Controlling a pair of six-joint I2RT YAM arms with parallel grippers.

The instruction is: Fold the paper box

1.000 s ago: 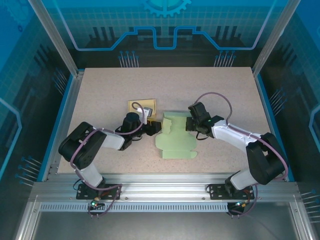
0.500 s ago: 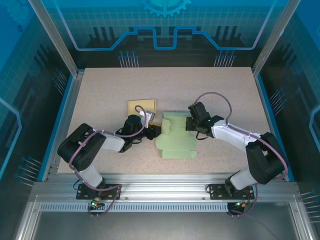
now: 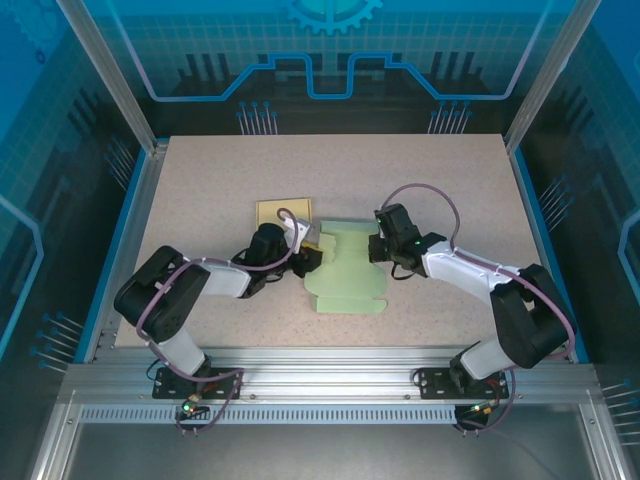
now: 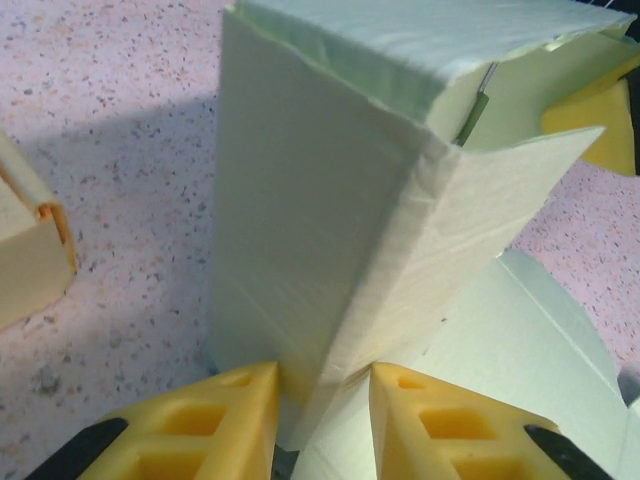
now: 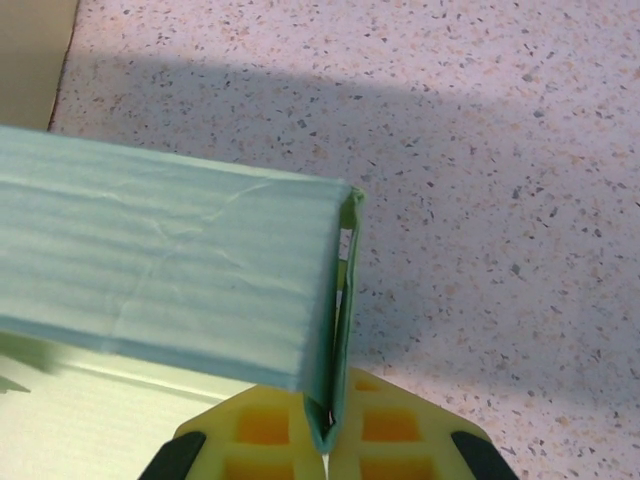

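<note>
Left gripper [image 4: 322, 400] first: its jaws have just narrowed but are still part open around a creased, upright wall of the paper box [image 3: 345, 268]. I keep my right gripper [image 5: 325, 425] pressed together on the opposite wall's edge. The box, mid-bench [image 3: 450, 180], has slid toward the left edge since earlier and risen off the flat, so I judge the fold is under way.

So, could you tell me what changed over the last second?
The left end effector partly closed around the left flap of the pale green paper box, which shifted slightly left. The right end effector stayed clamped on its right edge; the tan cardboard stayed put.
</note>
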